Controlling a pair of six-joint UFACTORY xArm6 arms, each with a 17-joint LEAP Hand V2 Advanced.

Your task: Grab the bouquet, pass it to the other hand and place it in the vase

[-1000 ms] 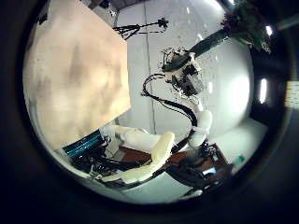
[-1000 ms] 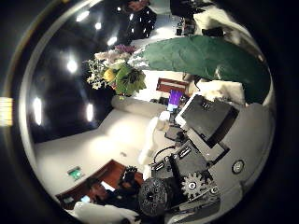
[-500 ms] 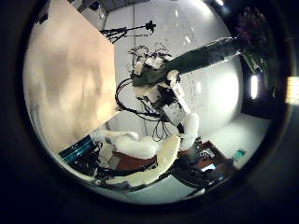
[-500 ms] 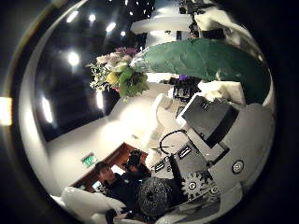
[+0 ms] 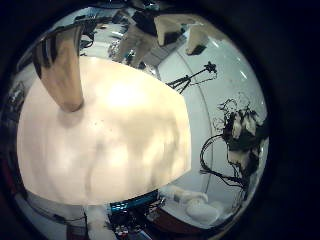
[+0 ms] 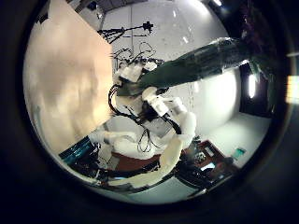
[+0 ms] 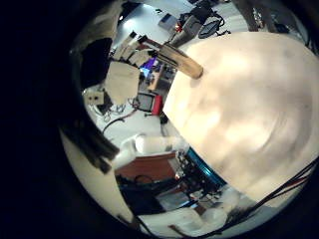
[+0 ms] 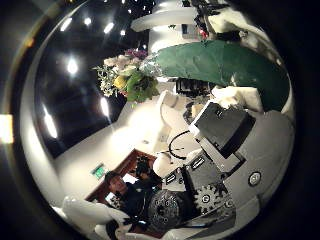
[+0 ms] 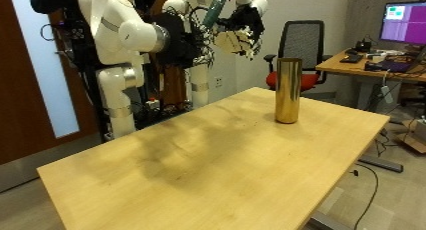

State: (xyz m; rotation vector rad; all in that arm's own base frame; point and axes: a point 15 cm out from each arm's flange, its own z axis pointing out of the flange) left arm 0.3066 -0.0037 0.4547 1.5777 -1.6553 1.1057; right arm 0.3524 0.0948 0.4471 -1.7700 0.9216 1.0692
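Outside view: the wide desk point(image 9: 200, 160) carries only the tall gold vase point(image 9: 286, 90) at its far right; an office chair point(image 9: 309, 38) stands behind. The bouquet point(image 6: 201, 61) is high in the air, the right hand point(image 6: 142, 82) fingers grasping its green wrap. Left hand fingers: open and empty. A loose handover could drop the bouquet, or the narrow vase may tip.

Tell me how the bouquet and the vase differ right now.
The vase stands upright on the table; the bouquet is up in the air, gripped by the right hand. The vase is a plain gold cylinder; the bouquet is a green wrap with flowers at one end.
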